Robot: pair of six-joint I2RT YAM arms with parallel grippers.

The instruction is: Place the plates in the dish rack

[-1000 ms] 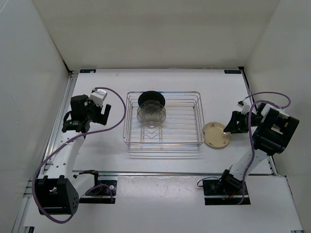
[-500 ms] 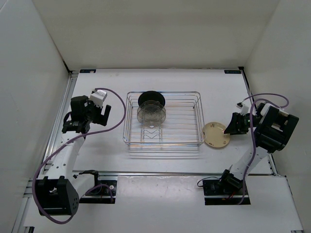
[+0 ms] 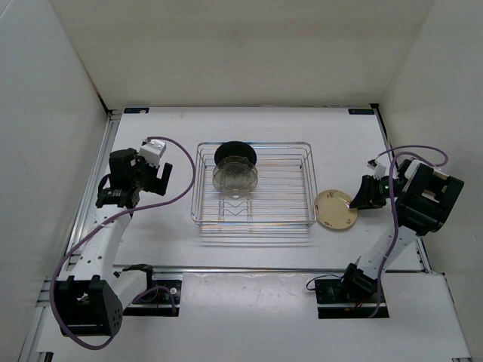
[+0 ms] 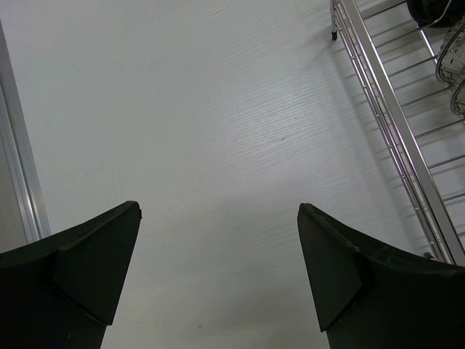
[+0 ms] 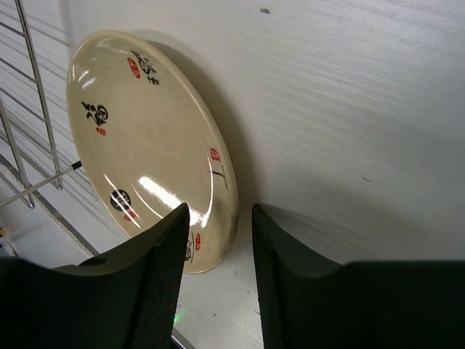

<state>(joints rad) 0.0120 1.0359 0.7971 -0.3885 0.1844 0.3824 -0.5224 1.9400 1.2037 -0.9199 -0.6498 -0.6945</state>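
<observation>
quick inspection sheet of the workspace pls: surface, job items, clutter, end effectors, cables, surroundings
surface: white table, no spills seen
job's things: black plate and clear plate stand in the dish rack; cream plate lies flat on the table, right of the rack
clutter: nothing seen
end effectors: left end effector open over bare table; right end effector open, straddling the cream plate's rim
cables: purple cable loops off each arm
surroundings: white walls

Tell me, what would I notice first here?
The shiny wire dish rack in the middle of the table, with a black plate and clear plates sitting in its far-left part. Right of it, a cream plate lies on the table, the right gripper open at its rim.
</observation>
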